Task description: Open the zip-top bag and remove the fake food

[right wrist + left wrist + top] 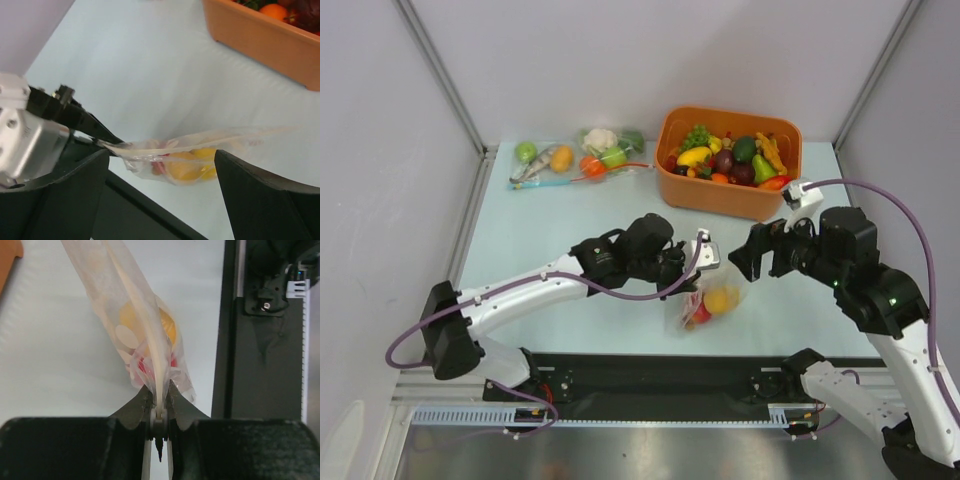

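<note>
The zip-top bag (708, 296) is clear crinkly plastic and hangs just above the table's front middle. Inside it are the fake food pieces: a yellow-orange fruit (718, 300) and a red one (700, 313); in the right wrist view two yellow-orange fruits (189, 167) and a bit of red show. My left gripper (160, 396) is shut on the bag's pale zip strip (150, 340) at one end. My right gripper (162, 170) is open, its jaws still short of the bag (200, 150) without touching it. In the top view the right gripper (752, 252) is just right of the bag.
An orange bin (730, 160) full of fake fruit and vegetables stands at the back right. Other clear bags with a green ball, fish and cauliflower (575, 155) lie at the back left. The black base rail (660, 380) runs along the near edge.
</note>
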You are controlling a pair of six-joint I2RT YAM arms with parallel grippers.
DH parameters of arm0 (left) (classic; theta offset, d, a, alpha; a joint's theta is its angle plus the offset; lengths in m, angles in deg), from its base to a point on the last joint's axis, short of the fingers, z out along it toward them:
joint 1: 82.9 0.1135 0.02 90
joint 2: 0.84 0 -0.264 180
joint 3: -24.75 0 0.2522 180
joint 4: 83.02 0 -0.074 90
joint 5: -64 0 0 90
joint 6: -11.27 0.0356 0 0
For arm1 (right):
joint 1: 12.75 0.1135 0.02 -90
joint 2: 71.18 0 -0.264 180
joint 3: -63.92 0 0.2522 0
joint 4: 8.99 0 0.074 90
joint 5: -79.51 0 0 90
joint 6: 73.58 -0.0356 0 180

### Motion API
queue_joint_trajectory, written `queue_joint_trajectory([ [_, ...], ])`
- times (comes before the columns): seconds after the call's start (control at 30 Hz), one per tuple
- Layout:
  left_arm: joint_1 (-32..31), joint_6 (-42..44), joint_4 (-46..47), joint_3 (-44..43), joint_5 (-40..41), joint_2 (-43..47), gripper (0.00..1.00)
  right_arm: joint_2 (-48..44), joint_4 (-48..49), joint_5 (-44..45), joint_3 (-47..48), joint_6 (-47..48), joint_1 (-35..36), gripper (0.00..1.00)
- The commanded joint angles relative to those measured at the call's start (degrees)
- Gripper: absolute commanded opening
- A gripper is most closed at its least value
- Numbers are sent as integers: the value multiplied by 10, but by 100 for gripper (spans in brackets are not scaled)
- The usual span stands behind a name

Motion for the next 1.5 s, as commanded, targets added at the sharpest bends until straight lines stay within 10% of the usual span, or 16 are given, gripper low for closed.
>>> queue_joint_trajectory([
  [0.0, 17, 39, -23, -20, -63, 41, 0, 21, -41, -78, 23, 115, 2, 94],
  [0.77, 36, 33, -6, 34, -141, 95, 0, 55, 124, -177, -123, 215, 116, 88],
  [0.93, 40, -14, 56, 52, -152, 96, 0, 22, 145, -176, -159, 175, 116, 46],
  [1.13, 45, -79, 135, 85, -137, 113, 31, 41, 135, -202, -162, 157, 116, 0],
  [1.27, 56, -133, 195, 116, -136, 126, 63, 46, 141, -198, -160, 145, 114, 0],
  [1.47, 85, -177, 219, 169, -131, 168, 71, 30, 180, -227, -175, 119, 88, 0],
])
